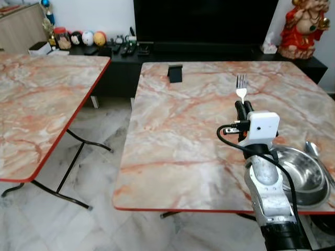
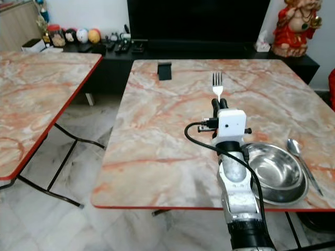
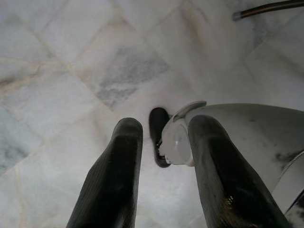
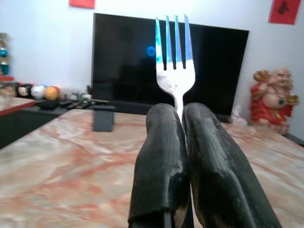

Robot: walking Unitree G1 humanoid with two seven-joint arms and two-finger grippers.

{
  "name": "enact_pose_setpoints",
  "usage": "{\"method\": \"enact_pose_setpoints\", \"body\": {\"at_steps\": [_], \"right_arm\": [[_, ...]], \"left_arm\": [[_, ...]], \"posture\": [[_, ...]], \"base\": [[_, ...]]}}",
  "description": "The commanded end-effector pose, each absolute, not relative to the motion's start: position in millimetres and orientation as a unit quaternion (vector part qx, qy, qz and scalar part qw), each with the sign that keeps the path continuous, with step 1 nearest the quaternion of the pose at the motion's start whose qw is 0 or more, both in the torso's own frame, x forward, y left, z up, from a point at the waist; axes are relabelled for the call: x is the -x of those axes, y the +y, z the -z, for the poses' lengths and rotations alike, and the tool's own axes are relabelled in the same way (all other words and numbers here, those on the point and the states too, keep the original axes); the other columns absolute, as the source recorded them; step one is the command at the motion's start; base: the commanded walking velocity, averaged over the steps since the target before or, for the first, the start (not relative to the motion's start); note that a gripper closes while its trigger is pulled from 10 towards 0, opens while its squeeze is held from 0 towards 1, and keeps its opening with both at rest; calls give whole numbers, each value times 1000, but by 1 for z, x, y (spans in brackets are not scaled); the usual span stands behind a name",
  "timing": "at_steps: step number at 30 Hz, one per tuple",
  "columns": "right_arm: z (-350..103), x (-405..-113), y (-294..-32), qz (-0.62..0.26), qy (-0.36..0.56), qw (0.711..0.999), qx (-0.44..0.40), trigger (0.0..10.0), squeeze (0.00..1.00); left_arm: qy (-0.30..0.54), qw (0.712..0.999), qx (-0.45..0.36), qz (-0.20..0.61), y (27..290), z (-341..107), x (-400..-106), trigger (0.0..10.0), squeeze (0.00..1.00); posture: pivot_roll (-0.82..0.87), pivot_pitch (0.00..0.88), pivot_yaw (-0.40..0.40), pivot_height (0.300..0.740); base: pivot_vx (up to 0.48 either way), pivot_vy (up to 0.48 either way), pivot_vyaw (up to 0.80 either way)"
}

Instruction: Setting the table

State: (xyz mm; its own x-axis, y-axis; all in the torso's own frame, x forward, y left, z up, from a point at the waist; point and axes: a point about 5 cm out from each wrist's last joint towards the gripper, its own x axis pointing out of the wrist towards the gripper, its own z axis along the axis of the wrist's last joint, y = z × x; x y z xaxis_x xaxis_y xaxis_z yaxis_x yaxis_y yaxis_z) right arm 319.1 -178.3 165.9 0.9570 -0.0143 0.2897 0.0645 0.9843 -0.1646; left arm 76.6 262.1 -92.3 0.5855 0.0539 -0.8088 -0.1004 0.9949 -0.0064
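The right claw (image 2: 218, 107) is pinching the fork (image 2: 217, 85) by its handle just below the head over the table (image 2: 157, 136), left of the bowl (image 2: 275, 175); such a thin grip is risking a slip, while the left claw (image 3: 161, 156) is hanging released over the floor

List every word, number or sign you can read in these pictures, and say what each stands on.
None can be read.
Red paper on the wall, upper right: a dark character, too blurred to read.
Red paper on the wall, upper left: cut off, nothing legible.
Fork in the right pincer: no marking visible.
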Motion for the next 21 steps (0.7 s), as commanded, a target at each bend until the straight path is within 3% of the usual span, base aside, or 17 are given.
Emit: {"method": "enact_pose_setpoints", "body": {"at_steps": [1,21], "right_arm": [[-170,-321,-177,20,-150,985,84,10000,0],[-171,-322,-178,23,-151,985,85,10000,0]], "left_arm": [[462,885,25,-44,265,93,-70,10000,0],[462,885,27,-43,265,93,-70,10000,0]], "posture": [[-86,0,31,740],[-90,0,33,740]], "base": [[0,-304,0],[0,-305,0]]}}
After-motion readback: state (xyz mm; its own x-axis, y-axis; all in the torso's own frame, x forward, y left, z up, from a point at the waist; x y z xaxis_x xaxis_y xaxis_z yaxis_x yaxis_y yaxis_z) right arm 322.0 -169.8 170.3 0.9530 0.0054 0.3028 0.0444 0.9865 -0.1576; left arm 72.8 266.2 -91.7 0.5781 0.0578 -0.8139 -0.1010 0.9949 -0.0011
